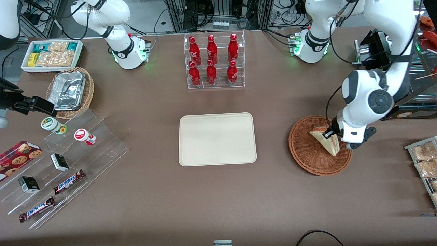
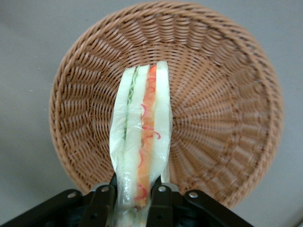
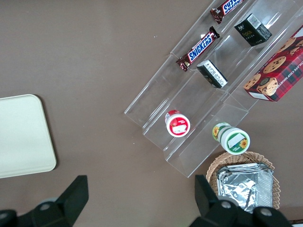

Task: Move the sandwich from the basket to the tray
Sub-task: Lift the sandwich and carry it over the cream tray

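Pinching the sandwich (image 2: 140, 142) by one end, the gripper (image 2: 133, 195) hangs over the basket (image 1: 309, 155), the wedge reaching out from its fingertips. It looks light and squashy (slick wrap too), so a gentle grip across the bread faces seems best; the tray (image 1: 217, 139) lies well apart.

This looks like a robotics lab dressed up as a small shop. Two white arm bases (image 1: 131, 54) are bolted to a brown table (image 1: 136, 212), with cables (image 1: 191, 13) and metal framing at its far edge. On the table stand a clear rack of red bottles (image 1: 214, 61) and acrylic steps (image 1: 102, 150) holding Snickers bars (image 1: 68, 181). The gripper (image 2: 134, 190) pinches a wrapped sandwich (image 2: 142, 127) above a wicker basket (image 2: 227, 94).
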`<action>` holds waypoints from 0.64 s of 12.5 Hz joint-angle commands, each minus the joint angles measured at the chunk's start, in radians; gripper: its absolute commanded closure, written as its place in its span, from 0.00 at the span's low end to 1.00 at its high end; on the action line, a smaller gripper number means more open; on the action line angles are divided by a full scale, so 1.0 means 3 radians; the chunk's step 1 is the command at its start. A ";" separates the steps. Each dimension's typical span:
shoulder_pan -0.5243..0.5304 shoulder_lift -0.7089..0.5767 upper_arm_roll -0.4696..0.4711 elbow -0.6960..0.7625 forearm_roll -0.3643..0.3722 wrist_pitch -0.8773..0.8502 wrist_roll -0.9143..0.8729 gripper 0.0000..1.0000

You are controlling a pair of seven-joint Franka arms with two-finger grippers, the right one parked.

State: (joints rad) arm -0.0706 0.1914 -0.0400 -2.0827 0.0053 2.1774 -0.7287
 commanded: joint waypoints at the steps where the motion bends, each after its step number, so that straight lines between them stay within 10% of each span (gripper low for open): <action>1: -0.0163 0.0093 -0.0010 0.0427 0.0028 -0.0385 0.0112 1.00; 8: -0.1057 0.0444 -0.0010 0.0702 0.0033 -0.0375 0.0635 1.00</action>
State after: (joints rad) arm -0.2964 0.2396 -0.0552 -1.9641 0.0063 2.0820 -0.5412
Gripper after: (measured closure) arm 0.846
